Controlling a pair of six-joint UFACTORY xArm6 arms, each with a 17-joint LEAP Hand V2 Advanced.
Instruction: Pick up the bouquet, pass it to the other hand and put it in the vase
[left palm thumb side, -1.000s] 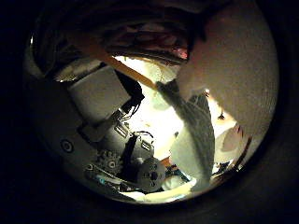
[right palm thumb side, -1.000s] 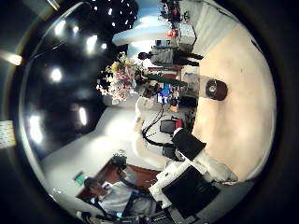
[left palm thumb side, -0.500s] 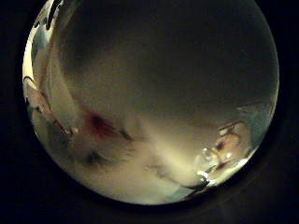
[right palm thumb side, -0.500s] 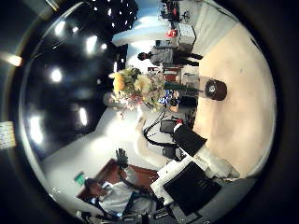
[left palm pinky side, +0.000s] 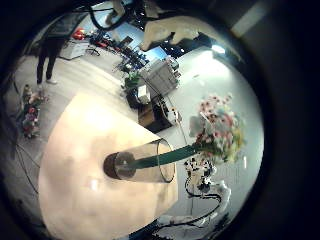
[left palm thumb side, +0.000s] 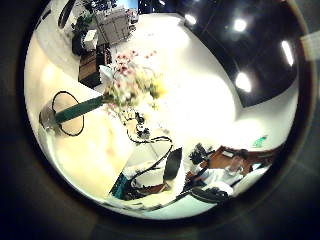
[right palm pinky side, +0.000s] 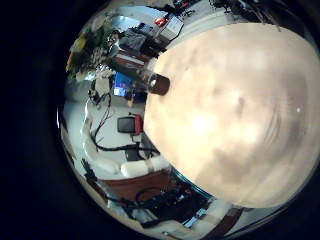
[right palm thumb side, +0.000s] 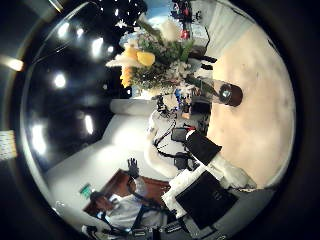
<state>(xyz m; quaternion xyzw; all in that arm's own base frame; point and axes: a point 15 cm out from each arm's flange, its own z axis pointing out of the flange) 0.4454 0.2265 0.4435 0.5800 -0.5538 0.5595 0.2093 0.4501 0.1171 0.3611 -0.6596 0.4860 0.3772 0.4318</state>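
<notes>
The bouquet (left palm pinky side: 220, 128) stands with its stems in the clear vase (left palm pinky side: 140, 163) on the table (left palm pinky side: 70, 150), its flower heads leaning out past the rim. The left thumb side view shows the same: the stems drop into the vase (left palm thumb side: 60, 113) and the flowers (left palm thumb side: 130, 80) spread above it. From the right palm, the bouquet (right palm thumb side: 150, 50) rises out of the vase (right palm thumb side: 228, 95) near the table's edge. The right little finger side view shows the vase (right palm pinky side: 158, 83) at the table's rim. No fingers of either hand show near the bouquet.
The tabletop (right palm pinky side: 230, 110) stretches wide beside the vase. Beyond its edge are desks and equipment (left palm pinky side: 150, 80). White and black robot parts (right palm thumb side: 205, 185) lie below the right palm.
One second ago the left palm was close on the bouquet's stem with its fingers beside it. Now that palm has drawn back and the bouquet stands in the vase.
</notes>
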